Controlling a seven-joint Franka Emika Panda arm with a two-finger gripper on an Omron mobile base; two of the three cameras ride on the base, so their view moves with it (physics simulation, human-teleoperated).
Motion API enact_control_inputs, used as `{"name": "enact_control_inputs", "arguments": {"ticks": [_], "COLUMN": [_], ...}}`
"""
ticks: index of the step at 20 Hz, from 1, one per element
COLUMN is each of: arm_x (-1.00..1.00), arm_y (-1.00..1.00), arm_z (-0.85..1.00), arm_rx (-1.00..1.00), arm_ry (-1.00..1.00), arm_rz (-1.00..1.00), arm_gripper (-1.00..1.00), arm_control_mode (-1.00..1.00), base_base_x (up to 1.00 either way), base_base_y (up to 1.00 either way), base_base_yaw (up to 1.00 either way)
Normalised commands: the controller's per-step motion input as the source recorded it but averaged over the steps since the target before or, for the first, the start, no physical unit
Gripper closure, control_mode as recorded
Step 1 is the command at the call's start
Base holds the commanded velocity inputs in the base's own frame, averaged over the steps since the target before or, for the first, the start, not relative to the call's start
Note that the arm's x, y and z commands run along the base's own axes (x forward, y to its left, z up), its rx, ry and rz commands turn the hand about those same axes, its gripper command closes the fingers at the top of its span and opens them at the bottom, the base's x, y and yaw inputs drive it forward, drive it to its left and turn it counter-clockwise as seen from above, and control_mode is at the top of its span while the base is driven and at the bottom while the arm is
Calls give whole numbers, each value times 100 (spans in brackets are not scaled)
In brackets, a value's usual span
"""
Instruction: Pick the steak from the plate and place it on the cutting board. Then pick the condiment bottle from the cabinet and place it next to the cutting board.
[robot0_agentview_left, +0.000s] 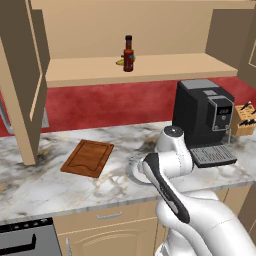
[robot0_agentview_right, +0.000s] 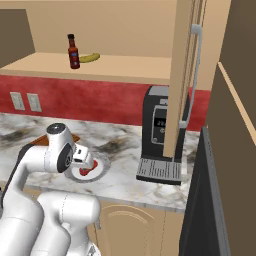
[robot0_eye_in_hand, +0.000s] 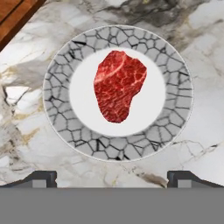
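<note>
Marble table (robot0_agentview_left: 45, 185) under a red backsplash (robot0_agentview_left: 100, 102). The steak (robot0_eye_in_hand: 118, 85) lies on the plate (robot0_eye_in_hand: 175, 118), long axis toward the claw (robot0_eye_in_hand: 112, 178), which is wide open, empty.

Steak on plate, board bare, bottle on cabinet shelf.
The steak (robot0_eye_in_hand: 118, 85) — a red, marbled, irregular raw piece — lies flat at the middle of the round plate (robot0_eye_in_hand: 175, 78), whose grey rim has a cracked pattern, on the marble table (robot0_agentview_left: 30, 185). The reddish-brown grooved cutting board (robot0_agentview_left: 88, 158) lies flat just beside the plate. The condiment bottle (robot0_agentview_left: 128, 53) — dark red, black-capped — stands upright on the open tan cabinet (robot0_agentview_left: 150, 67) shelf.
</note>
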Motion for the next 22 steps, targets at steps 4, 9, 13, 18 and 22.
{"name": "enact_control_inputs", "arguments": {"ticks": [4, 9, 13, 18, 22], "arm_x": [21, 6, 0, 1, 4], "arm_y": [0, 0, 0, 0, -1], "arm_z": [-16, -18, -20, -21, -19], "arm_rx": [0, 0, 0, 0, 0], "arm_ry": [0, 0, 0, 0, 0], "arm_rz": [0, 0, 0, 0, 0], "arm_gripper": [-100, -100, -100, -100, -100], "arm_control_mode": [-100, -100, -100, -100, -100], "base_base_x": [0, 0, 0, 0, 0], "base_base_y": [0, 0, 0, 0, 0], "base_base_yaw": [0, 0, 0, 0, 0]}}
